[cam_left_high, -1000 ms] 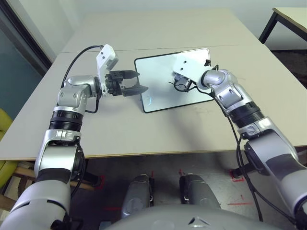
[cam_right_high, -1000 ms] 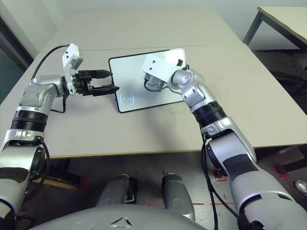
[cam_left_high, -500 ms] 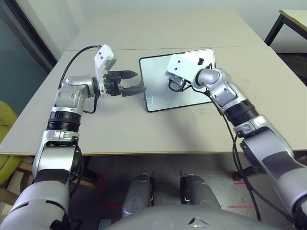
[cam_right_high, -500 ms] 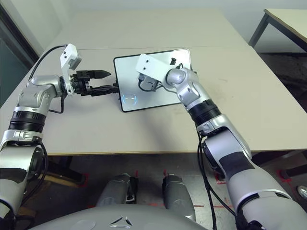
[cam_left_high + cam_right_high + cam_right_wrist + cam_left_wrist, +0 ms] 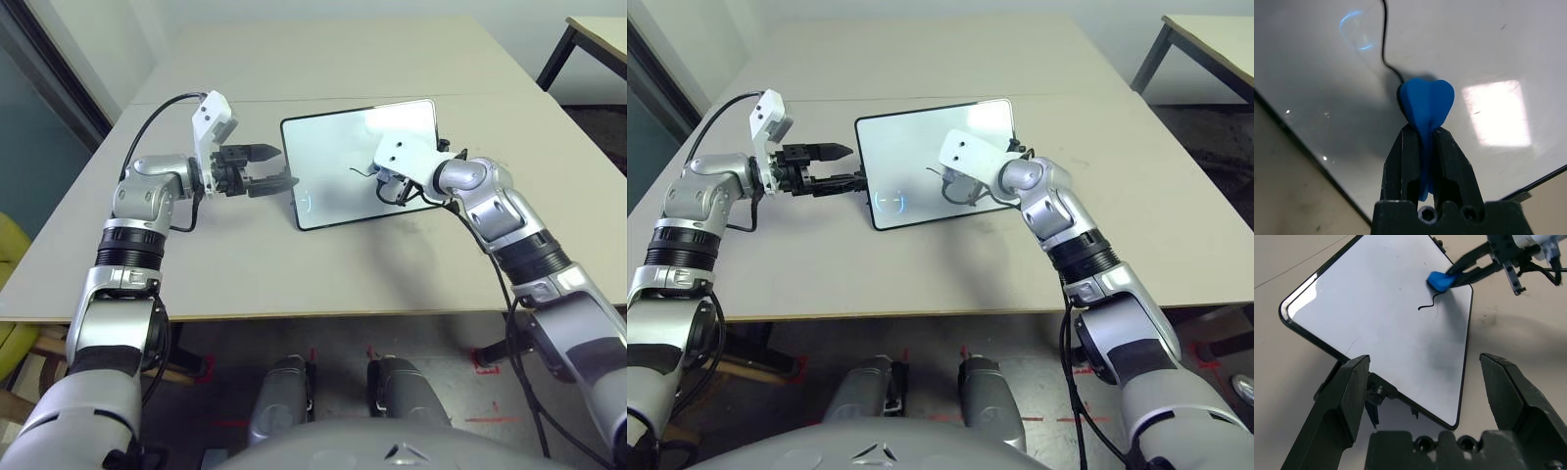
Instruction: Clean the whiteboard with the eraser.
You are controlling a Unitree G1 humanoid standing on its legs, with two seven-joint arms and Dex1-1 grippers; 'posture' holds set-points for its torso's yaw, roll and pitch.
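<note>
Left eye view: whiteboard (image 5: pixel 348 157) lying on the beige table (image 5: pixel 294 264), near its middle, a second table (image 5: pixel 596 34) standing well apart at the far right. Left gripper (image 5: pixel 277 168) hovering just beside the board's left edge, fingers (image 5: pixel 1342 401) spread wide apart, holding nothing. Right gripper (image 5: pixel 1422 142) reaching over the board's right part, fingers clamping the blue eraser (image 5: pixel 1426 105) and pressing it against the white surface. Right arm (image 5: pixel 490 206) covering part of the board's near right corner. Left wrist view revealing a thin black squiggle (image 5: pixel 1429 302) just beside the eraser, and a dark stand (image 5: pixel 1376 394) under the board's edge.
</note>
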